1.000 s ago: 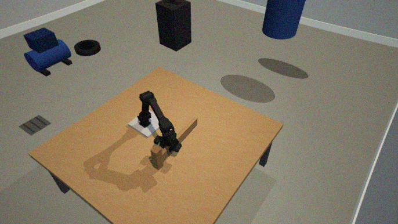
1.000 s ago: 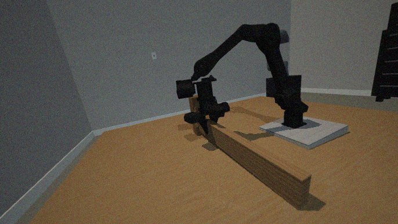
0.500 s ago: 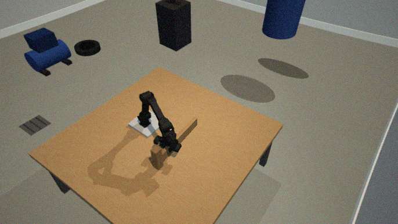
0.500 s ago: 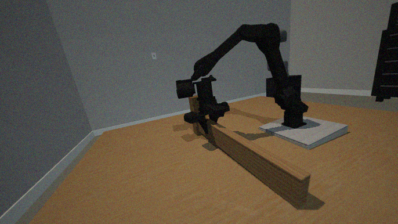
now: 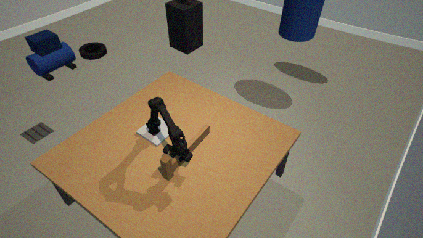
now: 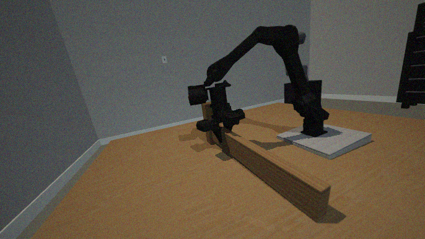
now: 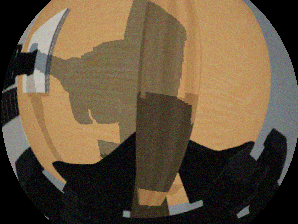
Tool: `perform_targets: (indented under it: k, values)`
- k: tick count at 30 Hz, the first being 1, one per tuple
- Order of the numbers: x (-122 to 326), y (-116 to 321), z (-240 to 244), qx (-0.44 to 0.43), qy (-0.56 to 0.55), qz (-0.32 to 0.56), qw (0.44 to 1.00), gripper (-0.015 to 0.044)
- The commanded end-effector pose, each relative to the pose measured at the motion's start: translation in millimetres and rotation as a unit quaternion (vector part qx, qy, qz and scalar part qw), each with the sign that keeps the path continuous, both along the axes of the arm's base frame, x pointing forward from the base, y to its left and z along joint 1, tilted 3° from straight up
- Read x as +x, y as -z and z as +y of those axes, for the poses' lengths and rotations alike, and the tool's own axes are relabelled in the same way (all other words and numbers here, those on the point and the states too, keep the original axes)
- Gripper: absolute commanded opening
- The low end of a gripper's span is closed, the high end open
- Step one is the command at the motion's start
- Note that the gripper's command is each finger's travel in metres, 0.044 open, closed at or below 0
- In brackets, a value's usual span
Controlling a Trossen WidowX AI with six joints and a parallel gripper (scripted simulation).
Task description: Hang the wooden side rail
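The wooden side rail (image 5: pixel 201 138) (image 6: pixel 279 173) (image 7: pixel 162 112) stands on edge, and its far end rests on the table in the exterior view. My gripper (image 5: pixel 182 160) (image 6: pixel 225 135) (image 7: pixel 152 133) is shut on the rail near its hook end, one finger on each side. The upright wooden headboard post (image 5: pixel 166 168) (image 6: pixel 206 111) stands just beyond the gripper, in line with the rail. The rail's hook end is at or very close to the post. The steel hooks, the slot and its pins are hidden or too dark to make out, so I cannot tell whether the hooks sit on the pins.
The arm's white base plate (image 5: pixel 144 132) (image 6: pixel 337 143) (image 7: pixel 51 37) lies on the table (image 5: pixel 243 185) (image 6: pixel 139 192) to one side of the rail. The arm reaches over from it, and its wrist parts are close above the post. Its shadow falls around the post.
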State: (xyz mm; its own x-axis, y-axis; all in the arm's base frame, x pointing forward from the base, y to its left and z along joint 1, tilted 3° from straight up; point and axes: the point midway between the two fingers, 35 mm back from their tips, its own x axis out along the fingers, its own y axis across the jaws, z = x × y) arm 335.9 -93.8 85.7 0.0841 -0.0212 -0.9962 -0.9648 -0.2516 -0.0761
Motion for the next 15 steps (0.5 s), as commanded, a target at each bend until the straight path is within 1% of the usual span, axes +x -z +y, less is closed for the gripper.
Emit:
perform_targets:
  k: [1, 15]
  values:
    - [2.2, -2.5, -1.1, -0.001, -0.004, -0.004, 1.000, 0.0000]
    - [1.0, -3.7, -2.6, -0.002, -0.004, -0.004, 1.000, 0.0000]
